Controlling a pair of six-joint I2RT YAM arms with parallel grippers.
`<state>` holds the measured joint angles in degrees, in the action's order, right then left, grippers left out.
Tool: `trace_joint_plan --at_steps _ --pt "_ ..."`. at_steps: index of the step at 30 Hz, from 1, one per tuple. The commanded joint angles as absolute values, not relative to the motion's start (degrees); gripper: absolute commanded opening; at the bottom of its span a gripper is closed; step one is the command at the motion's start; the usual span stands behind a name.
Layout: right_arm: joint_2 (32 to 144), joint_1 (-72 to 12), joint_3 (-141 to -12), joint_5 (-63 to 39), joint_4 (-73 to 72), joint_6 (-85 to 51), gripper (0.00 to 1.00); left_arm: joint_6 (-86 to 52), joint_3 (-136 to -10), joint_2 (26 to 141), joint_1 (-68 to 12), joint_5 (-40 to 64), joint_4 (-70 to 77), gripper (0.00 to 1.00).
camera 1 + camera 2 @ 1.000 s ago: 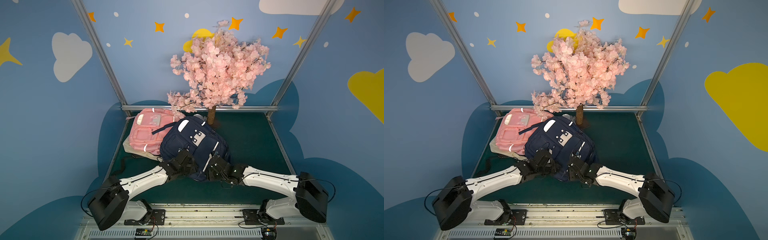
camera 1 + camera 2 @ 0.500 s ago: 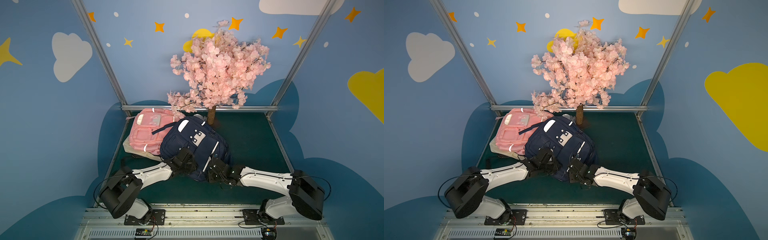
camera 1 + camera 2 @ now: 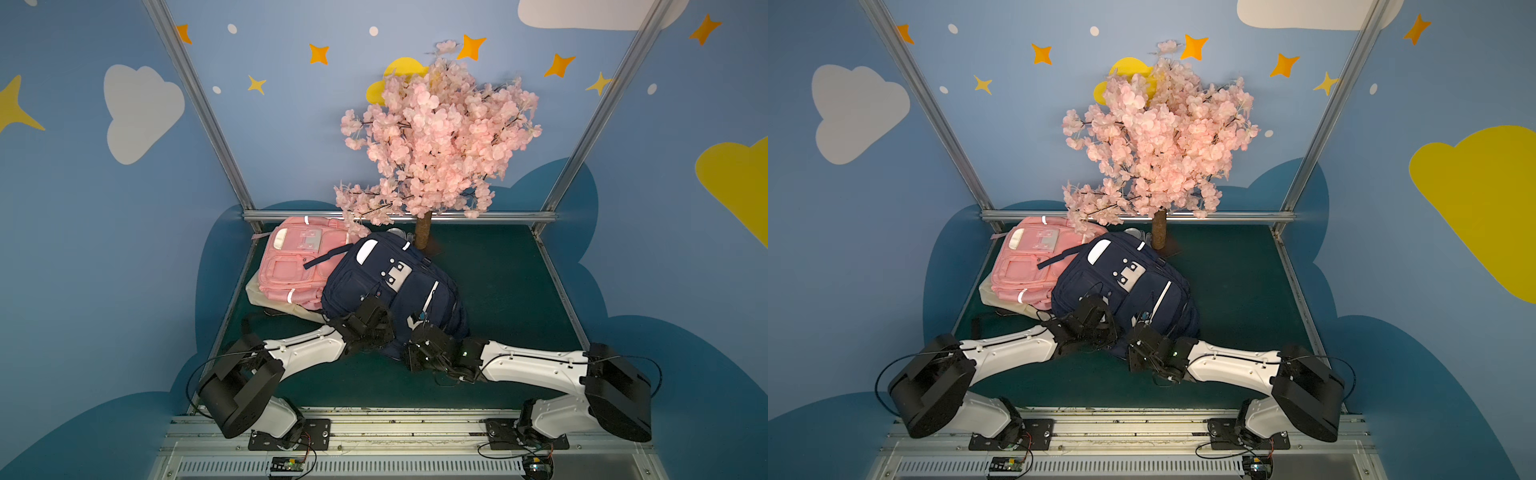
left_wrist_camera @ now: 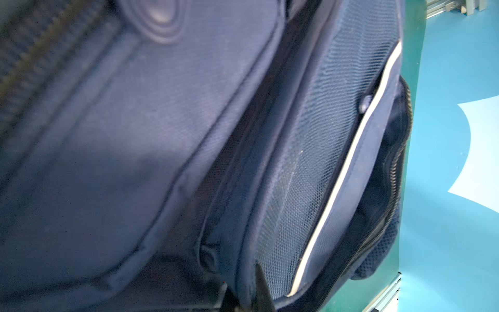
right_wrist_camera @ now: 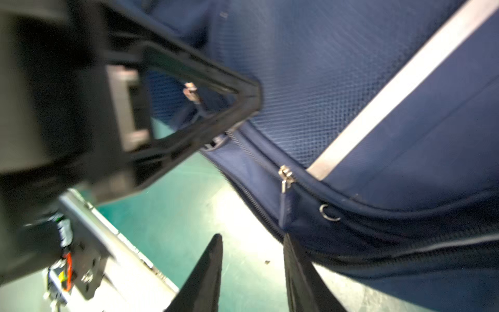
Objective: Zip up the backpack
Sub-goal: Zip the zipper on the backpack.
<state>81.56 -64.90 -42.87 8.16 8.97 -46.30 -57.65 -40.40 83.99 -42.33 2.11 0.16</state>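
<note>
Right hand (image 5: 253,237) is hovering with its fingers spread and nothing between them; the green surface (image 5: 172,205) is showing through the gap. The zipper pull (image 5: 285,189) is hanging just beyond the fingertip on the bag's side, not yet between the fingers. Judgement: the right hand is nearer the pull and needs only a short sideways shift toward the bag before closing.

Left hand (image 4: 249,295) is pressed together and appears to be pinching a fold of the navy backpack (image 3: 361,278) at its near edge, beside the white stripe (image 4: 343,173). It is sitting just beside the right hand on that same edge, probably anchoring the cloth.

The zipper track (image 5: 256,154) is running along this near edge, from the left hand's tip past the pull toward the right arm's side. In the left wrist view a compartment mouth (image 4: 388,162) is gaping, so the zip is not yet done.

In both top views the backpack is lying on the surface, its long axis slanting from the pink backpack toward the right arm. Its left flank is lying partly over the pink backpack (image 3: 291,266), leaving no room there. Bare surface is lying open on the right arm's side, so a pull that way looks unobstructed. Risk: slack cloth bunching ahead of the slider.
</note>
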Motion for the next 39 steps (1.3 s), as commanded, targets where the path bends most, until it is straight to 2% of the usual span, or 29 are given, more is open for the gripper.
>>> trace_joint_plan --at_steps 1,9,19,21,24,27,39 --pt "82.88 -64.51 -44.11 11.56 11.29 -48.39 0.38 -56.2 -42.01 82.42 -42.71 0.47 -1.21 0.02" --pt "86.28 -64.47 -45.28 12.16 10.39 -48.04 0.35 -56.32 -41.74 82.44 -42.93 0.48 -0.97 0.02" --pt "91.07 -63.48 -47.9 14.15 12.3 -47.42 0.26 -56.79 -40.83 81.16 -43.68 0.79 -0.75 0.02" --pt "91.32 -63.24 -48.44 14.44 12.89 -47.11 0.21 -57.02 -40.49 80.79 -43.68 0.82 -0.7 0.02" --pt "91.26 -63.28 -50.34 16.01 17.17 -46.87 0.07 -56.91 -40.32 80.19 -43.68 0.16 -1.54 0.02" --pt "89.76 -63.8 -51.15 17.26 20.87 -46.67 0.0 -56.22 -40.42 79.05 -43.56 -0.83 -2.94 0.02" --pt "79.82 -65.74 -49.55 18.63 33.44 -50.46 0.0 -51.23 -40.51 69.64 -38.76 -6.0 -12.68 0.02"
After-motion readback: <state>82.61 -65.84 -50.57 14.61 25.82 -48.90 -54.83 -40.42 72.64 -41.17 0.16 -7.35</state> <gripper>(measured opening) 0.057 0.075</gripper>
